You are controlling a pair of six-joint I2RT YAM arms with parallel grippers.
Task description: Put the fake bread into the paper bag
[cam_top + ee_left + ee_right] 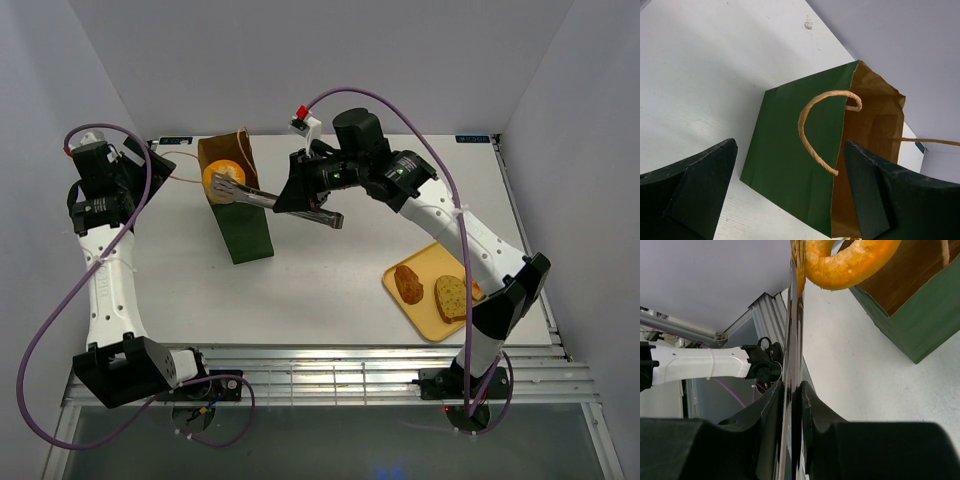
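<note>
While the right gripper (790, 405) is clamped on the metal tongs (270, 200), whose tips pinch the round bun (222, 180) over the open mouth of the paper bag (245, 235) at far left, no piece seems delivered yet. The roll (408, 284) and speckled slice (451, 298) lie on the yellow tray (410, 305) at near right. The left gripper (791, 145) has its jaws apart beside the bag.

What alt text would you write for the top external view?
The right tool grips metal tongs holding a round yellow bun at the open mouth of the green paper bag. Three bread pieces lie on a yellow tray.
</note>
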